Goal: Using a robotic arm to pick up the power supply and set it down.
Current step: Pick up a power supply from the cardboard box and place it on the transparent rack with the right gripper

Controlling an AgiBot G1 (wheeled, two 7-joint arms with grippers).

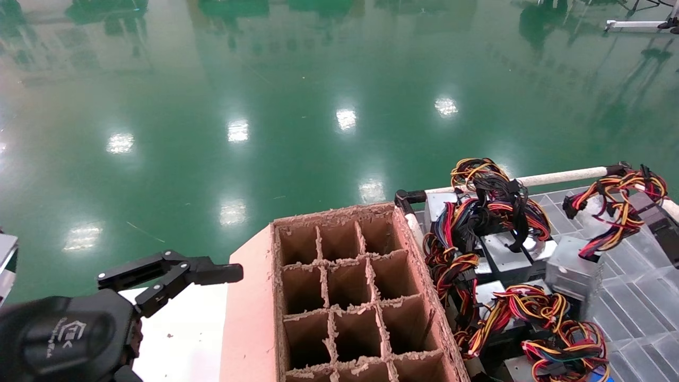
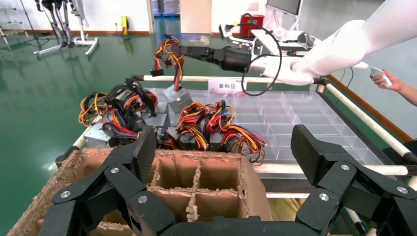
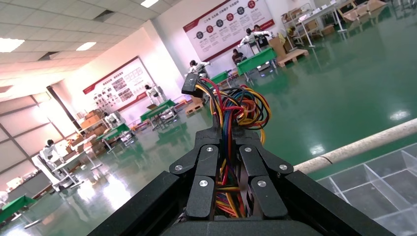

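Note:
My right gripper [image 3: 227, 132] is shut on the coloured cable bundle [image 3: 236, 105] of a grey power supply [image 2: 174, 93]. From the left wrist camera, that gripper [image 2: 189, 50] holds the bundle [image 2: 166, 54] over the far side of the tray, the supply hanging tilted below. I cannot tell whether it touches the pile. In the head view the same supply [image 1: 575, 270] sits at the right under its cables [image 1: 615, 204]. My left gripper [image 1: 185, 268] [image 2: 223, 152] is open and holds nothing, beside the left side of the cardboard box.
A brown cardboard box [image 1: 329, 215] [image 2: 255, 187] has divider cells. To its right lies a clear compartment tray [image 1: 636, 318] [image 2: 295, 123] holding several more power supplies [image 1: 509, 249] [image 2: 147, 118] with tangled cables. A white rail [image 1: 562, 175] edges it. A person's hand [image 2: 388, 78] holds a remote.

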